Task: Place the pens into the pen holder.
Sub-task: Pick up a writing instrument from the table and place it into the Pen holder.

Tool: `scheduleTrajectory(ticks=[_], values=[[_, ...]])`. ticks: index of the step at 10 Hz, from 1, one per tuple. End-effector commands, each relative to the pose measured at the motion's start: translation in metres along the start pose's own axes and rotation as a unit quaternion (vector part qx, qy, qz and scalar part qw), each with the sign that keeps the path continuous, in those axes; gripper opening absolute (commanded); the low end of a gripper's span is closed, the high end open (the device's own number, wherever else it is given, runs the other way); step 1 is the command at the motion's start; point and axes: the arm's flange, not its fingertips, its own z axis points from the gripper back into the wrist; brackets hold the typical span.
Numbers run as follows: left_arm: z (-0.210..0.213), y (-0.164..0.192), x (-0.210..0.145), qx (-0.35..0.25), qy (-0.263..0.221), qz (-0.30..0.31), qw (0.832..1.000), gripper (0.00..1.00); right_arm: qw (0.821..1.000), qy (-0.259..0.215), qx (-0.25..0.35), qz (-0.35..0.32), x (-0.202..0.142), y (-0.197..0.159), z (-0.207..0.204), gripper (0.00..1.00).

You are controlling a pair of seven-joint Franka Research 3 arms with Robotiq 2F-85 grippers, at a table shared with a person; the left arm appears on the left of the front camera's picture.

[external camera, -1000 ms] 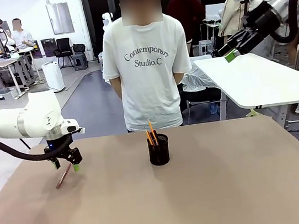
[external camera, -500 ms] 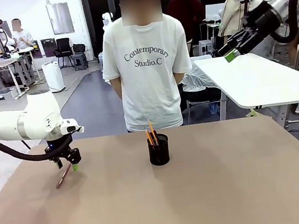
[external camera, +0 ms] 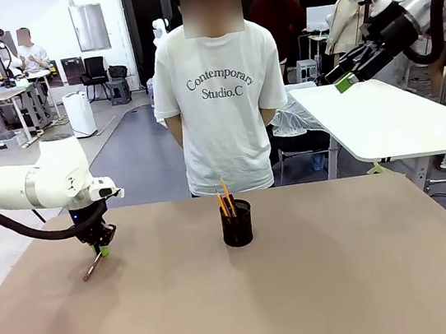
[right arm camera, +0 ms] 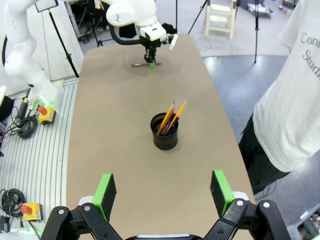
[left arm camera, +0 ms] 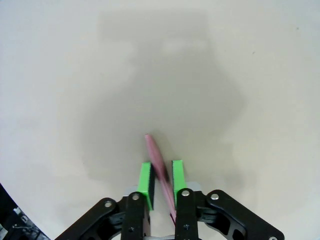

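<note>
The black mesh pen holder stands mid-table in front of the person, and an orange pen sticks out of it beside another slim stick. The brownish-pink pen lies on the table at the far left. My left gripper is down over its upper end. In the left wrist view the pen runs between the green pads, which press on it. My right gripper hangs high at the right, and its open fingers frame the holder far below.
A person in a white T-shirt stands at the far edge, hands behind the back. The brown table is bare around the holder. A white table stands behind at the right.
My left gripper's fingers have closed in from a spread stance onto the brownish-pink pen and the wrist has shifted slightly. The right arm and the holder have not moved.
</note>
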Motion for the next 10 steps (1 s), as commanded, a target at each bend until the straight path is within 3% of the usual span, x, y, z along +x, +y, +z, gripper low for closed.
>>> scheduleTrajectory(ticks=[1,5,6,8,10], values=[[0.003,0.001,0.001,0.015,0.001,0.011,1.0,0.0,1.0,0.0,0.001,0.002,0.001,0.0,0.001,1.0],[0.005,0.001,-0.002,0.024,0.016,0.027,0.999,0.0,1.0,0.0,0.001,0.002,0.001,0.0,0.001,1.0],[0.015,0.0,-0.006,0.001,-0.01,0.025,1.0,0.0,1.0,0.0,0.001,0.002,0.001,0.0,0.001,1.0],[0.047,-0.004,-0.015,-0.1,-0.085,0.035,0.991,0.0,1.0,0.0,0.001,0.002,0.001,0.0,0.001,1.0],[0.078,-0.012,-0.027,-0.174,-0.125,-0.002,0.977,0.0,1.0,0.0,0.001,0.002,0.001,0.0,0.001,1.0]])
